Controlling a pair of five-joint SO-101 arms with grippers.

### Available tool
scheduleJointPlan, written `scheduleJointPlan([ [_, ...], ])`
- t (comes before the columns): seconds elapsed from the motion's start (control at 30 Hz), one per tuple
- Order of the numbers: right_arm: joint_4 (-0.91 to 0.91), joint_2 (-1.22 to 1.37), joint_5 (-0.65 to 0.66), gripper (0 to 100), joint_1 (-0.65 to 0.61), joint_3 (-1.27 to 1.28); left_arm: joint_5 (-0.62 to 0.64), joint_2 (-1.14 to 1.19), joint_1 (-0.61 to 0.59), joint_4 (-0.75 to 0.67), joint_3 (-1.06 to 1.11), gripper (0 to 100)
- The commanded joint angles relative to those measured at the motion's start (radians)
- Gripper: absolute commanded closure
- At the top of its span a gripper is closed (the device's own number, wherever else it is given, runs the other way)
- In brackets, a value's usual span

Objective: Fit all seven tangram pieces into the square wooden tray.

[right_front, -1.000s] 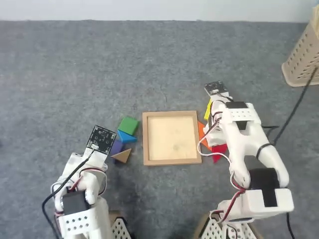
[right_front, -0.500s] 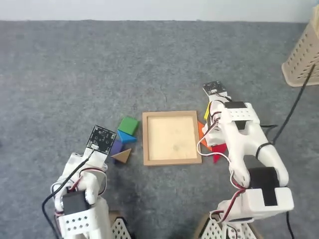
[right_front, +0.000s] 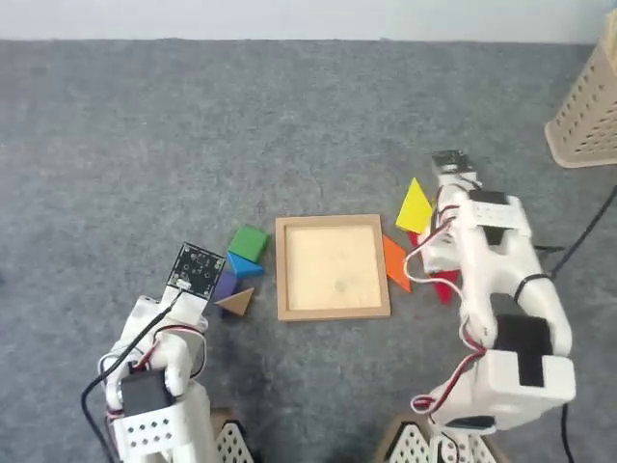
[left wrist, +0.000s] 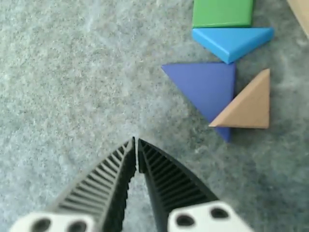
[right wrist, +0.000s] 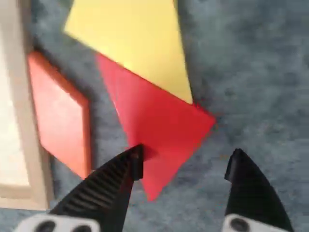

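We find the square wooden tray (right_front: 333,221) between 2 groups. The green square (left wrist: 222,12), light-blue triangle (left wrist: 231,41), dark-blue triangle (left wrist: 205,89) and tan triangle (left wrist: 246,104) lie on the left arm's side, and the orange parallelogram (right wrist: 60,111), yellow triangle (right wrist: 133,43) and red triangle (right wrist: 154,125) on the right's. The left claw (left wrist: 136,145) is pinched closed over grey carpet (left wrist: 58,72), while the right claw (right wrist: 187,159) gapes above the red triangle's tip, holding nothing.

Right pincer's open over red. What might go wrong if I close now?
One fingertip of the right pincer sits over red, not outside its edge, so closing may push it rather than grip. Yellow touches red and may get dragged. Orange is close, easily nudged.
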Motion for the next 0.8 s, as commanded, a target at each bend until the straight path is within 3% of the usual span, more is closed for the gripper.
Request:
scheduleJointPlan([
  [0.0, 0.018, 0.039, 0.037, 71.3, 0.025, -0.040, -0.011, -0.012, -0.003, 0.003, -0.004, 99],
  [0.2, 0.099, -0.042, 0.052, 71.3, -0.008, -0.126, -0.011, -0.012, -0.003, 0.003, -0.004, 99],
  [0.3, 0.140, -0.065, 0.141, 71.4, -0.018, -0.181, -0.011, -0.012, -0.003, 0.003, -0.004, 99],
  [0.6, 0.147, 0.038, 0.265, 71.3, -0.077, -0.235, -0.011, -0.012, -0.003, 0.003, -0.004, 99],
  [0.77, 0.142, 0.133, 0.272, 71.3, -0.030, -0.341, -0.011, -0.012, -0.003, 0.003, -0.004, 99],
])
